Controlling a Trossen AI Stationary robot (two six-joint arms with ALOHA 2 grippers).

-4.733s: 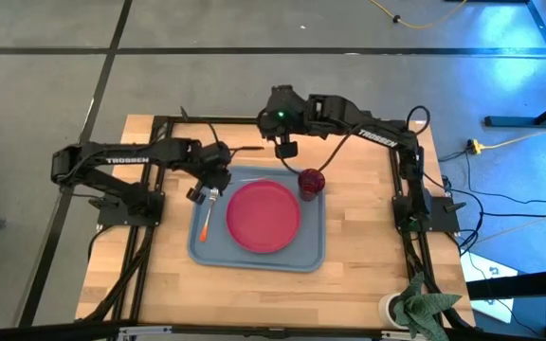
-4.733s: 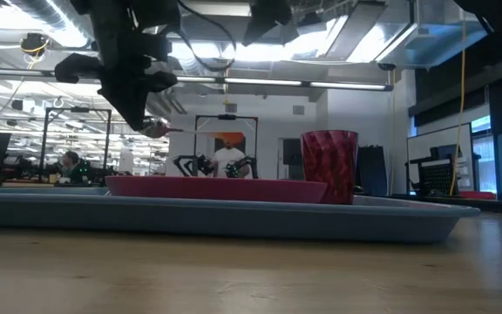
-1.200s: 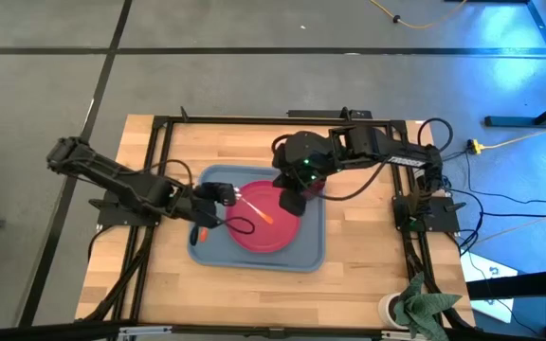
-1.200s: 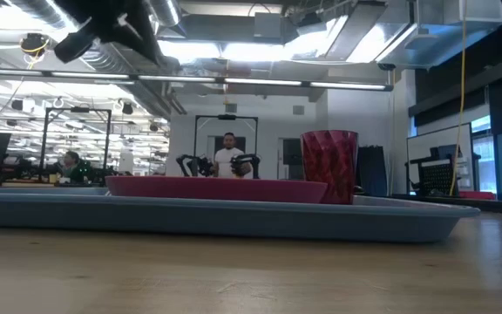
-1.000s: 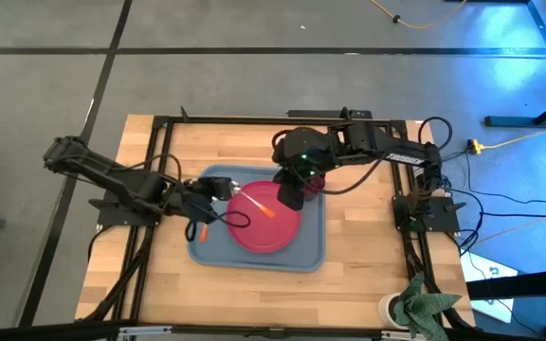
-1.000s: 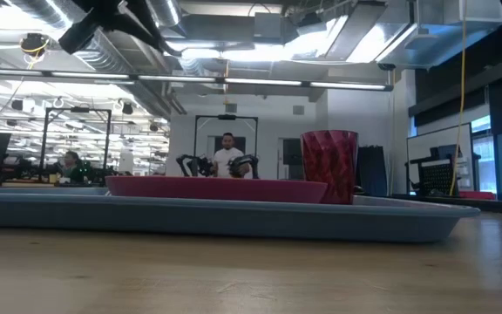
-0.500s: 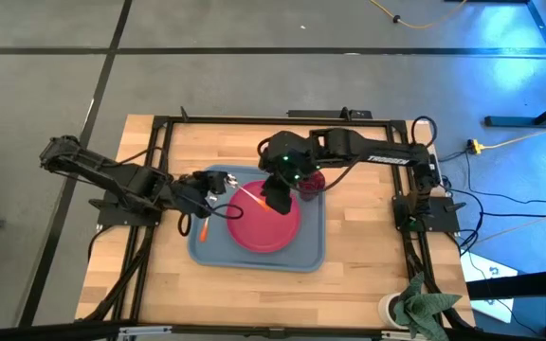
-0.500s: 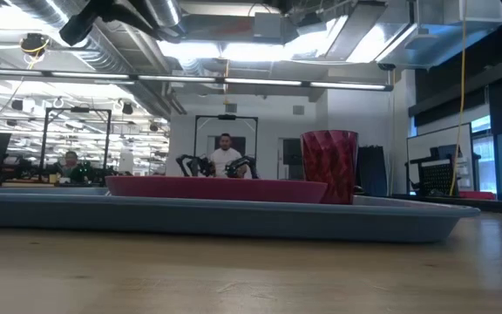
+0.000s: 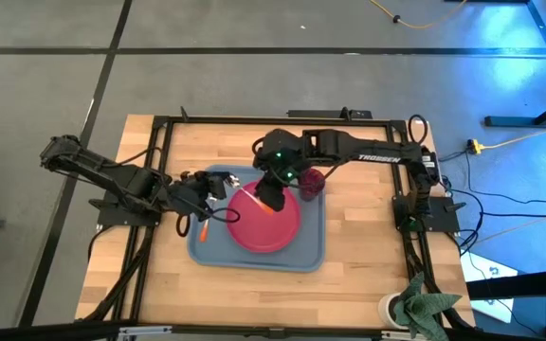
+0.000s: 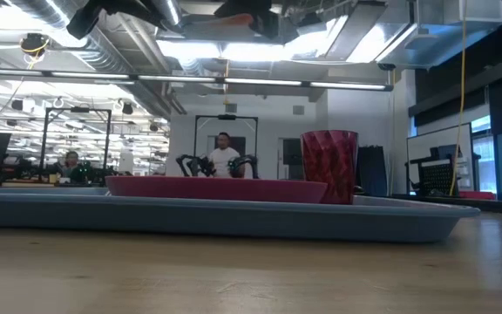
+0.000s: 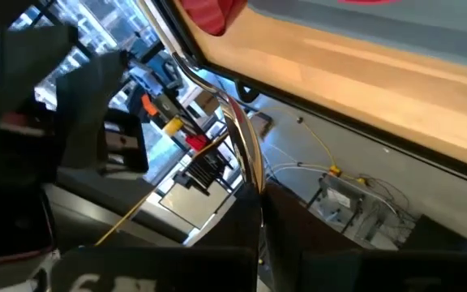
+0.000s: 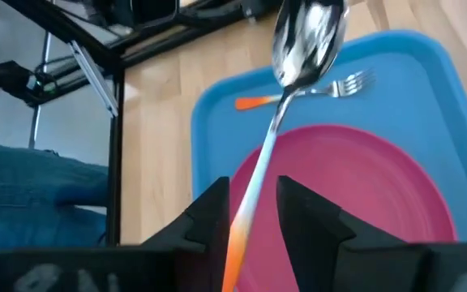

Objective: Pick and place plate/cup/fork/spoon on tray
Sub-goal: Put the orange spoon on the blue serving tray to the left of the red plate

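Blue-grey rectangular tray (image 9: 304,251) carries a round pink-red plate (image 9: 268,227) and a ribbed dark red cup (image 10: 329,166). Spoon (image 12: 308,36): silver bowl, orange handle. Bench (image 9: 368,265): pale wood.

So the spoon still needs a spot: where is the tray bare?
The tray is bare along its near edge below the plate and near the fork. The far right corner, by the cup, is crowded.
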